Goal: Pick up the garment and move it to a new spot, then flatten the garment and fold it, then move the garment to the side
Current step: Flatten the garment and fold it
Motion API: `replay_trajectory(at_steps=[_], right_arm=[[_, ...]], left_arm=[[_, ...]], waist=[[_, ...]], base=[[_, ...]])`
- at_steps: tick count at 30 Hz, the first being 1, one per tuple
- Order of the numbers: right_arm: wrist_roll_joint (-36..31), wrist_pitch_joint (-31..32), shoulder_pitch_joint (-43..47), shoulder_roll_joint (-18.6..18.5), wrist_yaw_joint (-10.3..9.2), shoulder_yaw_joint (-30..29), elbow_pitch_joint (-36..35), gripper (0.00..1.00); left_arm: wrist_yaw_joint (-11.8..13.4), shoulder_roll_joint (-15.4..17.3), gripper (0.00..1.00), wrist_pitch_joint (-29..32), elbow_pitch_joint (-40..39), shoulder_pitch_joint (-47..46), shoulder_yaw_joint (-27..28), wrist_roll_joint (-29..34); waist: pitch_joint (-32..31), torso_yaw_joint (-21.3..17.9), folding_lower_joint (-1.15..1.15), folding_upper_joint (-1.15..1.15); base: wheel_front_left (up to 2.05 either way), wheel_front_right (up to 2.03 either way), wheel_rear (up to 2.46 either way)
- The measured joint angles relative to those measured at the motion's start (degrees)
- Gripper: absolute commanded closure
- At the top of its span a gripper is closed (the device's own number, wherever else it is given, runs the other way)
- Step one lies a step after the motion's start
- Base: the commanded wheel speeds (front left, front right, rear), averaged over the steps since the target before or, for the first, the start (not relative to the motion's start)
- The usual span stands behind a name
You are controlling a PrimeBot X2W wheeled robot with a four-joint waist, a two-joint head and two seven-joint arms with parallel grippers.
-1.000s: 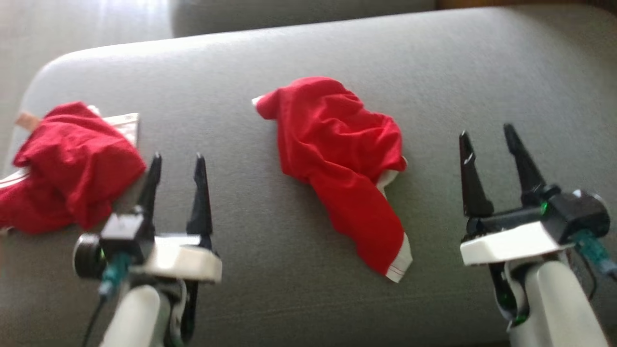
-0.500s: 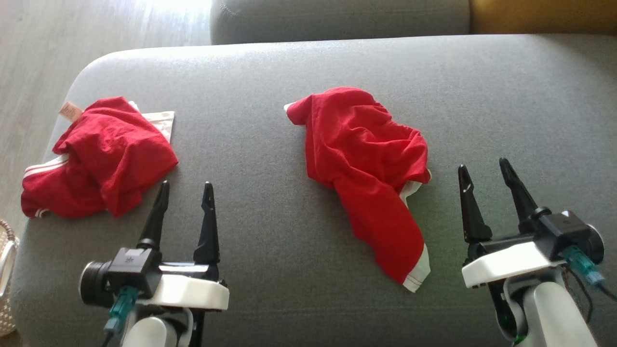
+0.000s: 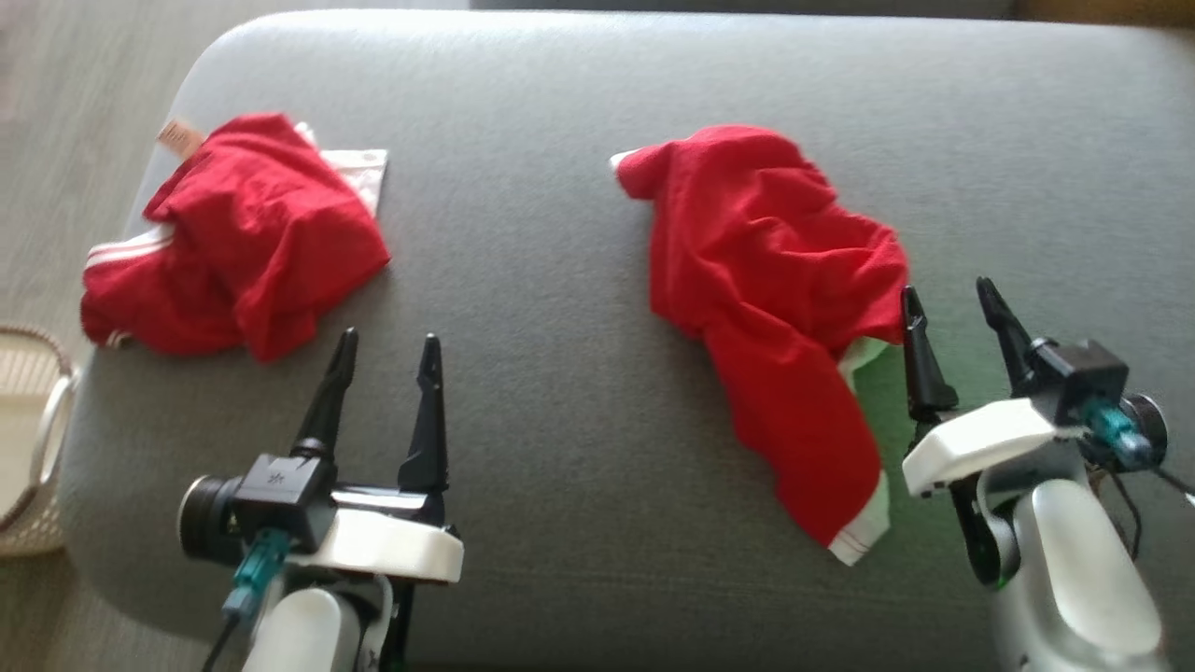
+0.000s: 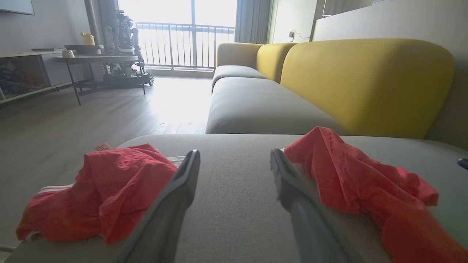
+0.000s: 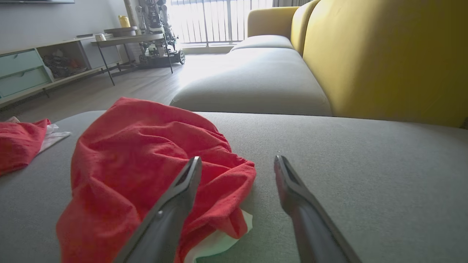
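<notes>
Both pincers stand with their jaws wide apart and hold nothing. The right pincer (image 3: pixel 948 287) sits at the right of the head view, its inner finger at the very edge of the crumpled red garment (image 3: pixel 775 280). That garment lies centre-right on the grey sofa cushion (image 3: pixel 541 280). I cannot tell whether the finger touches the cloth. The left pincer (image 3: pixel 388 336) hovers at the lower left over bare cushion. It is between that garment and a second red garment (image 3: pixel 243 233), which is heaped at the upper left near the cushion's rounded corner. A wicker basket (image 3: pixel 37 448) shows at the left edge of the frame.

The likeliest fault is a shallow pinch. The heap is folded over itself, so closing on the nearest ridge would probably take one layer only. The rest would then unfurl and drag when lifted, or slip free. A deep plunge could instead catch the soft cushion cover along with the cloth.

The long leg with the white-trimmed hem (image 3: pixel 859 541) trails toward the bottom of the frame. If the lift is low, that tail may sweep across the cushion and bunch again.

Two near-identical red pieces also invite confusion, since the left pincer is much nearer the wrong one. A careless reach there could nudge that piece off the corner toward the basket.
</notes>
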Motion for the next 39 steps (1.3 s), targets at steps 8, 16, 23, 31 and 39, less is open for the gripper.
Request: replay_trajectory(at_steps=[8,16,23,31,39], right_arm=[[-0.85,0.94,-4.53,-0.05,0.0,-3.72,11.17,0.0],[-1.1,0.36,-7.38,-0.05,0.0,-2.6,18.24,1.0],[-5.49,-0.74,-8.73,-0.05,0.0,-3.36,12.28,1.0],[-19.07,-0.9,-10.99,-0.1,0.0,-5.04,2.13,1.0],[-20.26,-0.92,-15.25,-2.48,0.0,3.03,-8.66,1.0]], left_arm=[[0.27,-0.13,0.0,0.0,0.54,-2.13,-1.8,-1.0],[1.09,-0.21,0.0,0.0,0.64,-2.55,-3.58,-3.1],[1.56,-0.23,0.0,0.0,1.13,-2.53,-3.34,-3.08],[1.51,-0.22,0.0,0.0,1.29,-0.59,-3.16,-3.08],[1.55,-0.22,0.0,0.0,1.2,1.42,-2.98,-3.09]], waist=[[2.46,3.66,0.0,0.0],[3.32,6.08,0.0,0.0],[0.41,6.17,0.0,0.0],[-3.31,5.11,0.0,0.0],[-6.53,5.41,0.0,0.0]], base=[[0.0,0.0,0.0],[0.0,0.0,0.0],[0.0,0.0,0.0],[0.0,0.0,0.0],[0.0,0.0,0.0]])
